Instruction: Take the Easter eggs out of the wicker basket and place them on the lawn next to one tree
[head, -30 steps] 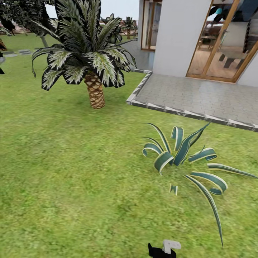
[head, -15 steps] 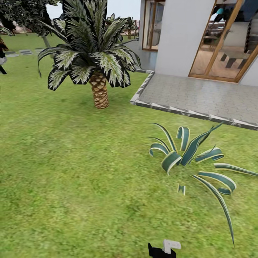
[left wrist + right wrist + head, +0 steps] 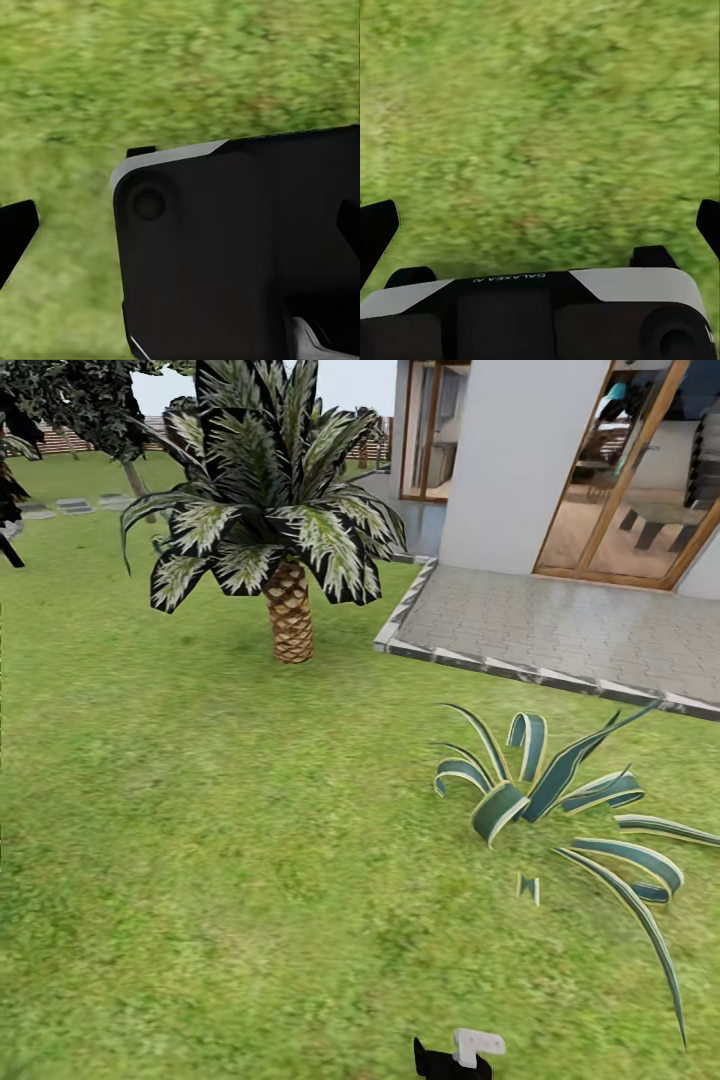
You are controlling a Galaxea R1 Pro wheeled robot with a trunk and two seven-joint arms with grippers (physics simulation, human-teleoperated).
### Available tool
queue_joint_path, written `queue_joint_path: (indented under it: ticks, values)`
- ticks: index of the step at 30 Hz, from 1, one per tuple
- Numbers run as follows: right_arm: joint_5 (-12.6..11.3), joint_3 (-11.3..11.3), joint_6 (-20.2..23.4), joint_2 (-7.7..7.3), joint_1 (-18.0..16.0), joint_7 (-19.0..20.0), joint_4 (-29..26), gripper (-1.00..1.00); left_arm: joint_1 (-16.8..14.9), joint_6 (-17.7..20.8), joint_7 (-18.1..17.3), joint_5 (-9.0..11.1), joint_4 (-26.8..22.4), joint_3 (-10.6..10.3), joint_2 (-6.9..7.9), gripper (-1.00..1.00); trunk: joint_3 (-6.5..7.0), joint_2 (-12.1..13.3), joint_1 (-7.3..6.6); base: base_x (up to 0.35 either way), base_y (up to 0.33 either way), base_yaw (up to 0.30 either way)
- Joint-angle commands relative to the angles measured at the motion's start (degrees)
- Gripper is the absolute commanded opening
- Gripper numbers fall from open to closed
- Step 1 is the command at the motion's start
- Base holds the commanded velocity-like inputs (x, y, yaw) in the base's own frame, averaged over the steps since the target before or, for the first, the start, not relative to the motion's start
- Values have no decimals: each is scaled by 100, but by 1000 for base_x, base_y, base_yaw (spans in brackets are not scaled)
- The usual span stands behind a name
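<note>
Both arms are being carried low for travel over the lawn (image 3: 200, 840); the left hand (image 3: 180, 217) and right hand (image 3: 540, 225) are being held wide apart, empty, only grass lying beyond the fingertips; the wicker basket's whereabouts cannot be told.

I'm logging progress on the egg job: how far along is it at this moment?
Nothing looks done yet. No egg or basket is in sight; the head view shows lawn, a short palm, a striped spiky plant and the paved patio. In hand: both wrist views look down at bare grass, each pincer wide apart and empty. Left: find the basket, lift out three eggs, set them by one tree.
</note>
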Motion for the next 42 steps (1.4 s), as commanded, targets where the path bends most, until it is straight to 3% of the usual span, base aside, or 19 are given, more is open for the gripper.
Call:
queue_joint_path:
  ticks: [1, 19, 31, 42]
  values:
    - [-10, -31, -17, 7, -2, 21, 0, 100, -4, -19, 0, -15, 5, -7, 1, 100, -8, -9, 3, 0, 272, 0]
    - [-10, -31, -16, 7, -2, 25, 3, 100, -2, -19, 0, -15, 14, -7, 5, 100, -8, -9, 3, 0, 244, 0]
    - [-9, -40, -18, -1, 5, 17, 1, 100, -2, -21, 0, -13, 21, -7, 7, 100, -8, -9, 3, 0, 32, 7]
    - [-10, -23, -9, 19, 6, 20, 68, 100, -2, -26, 0, -8, 24, -7, -1, 100, -8, -9, 3, 0, 1, 230]
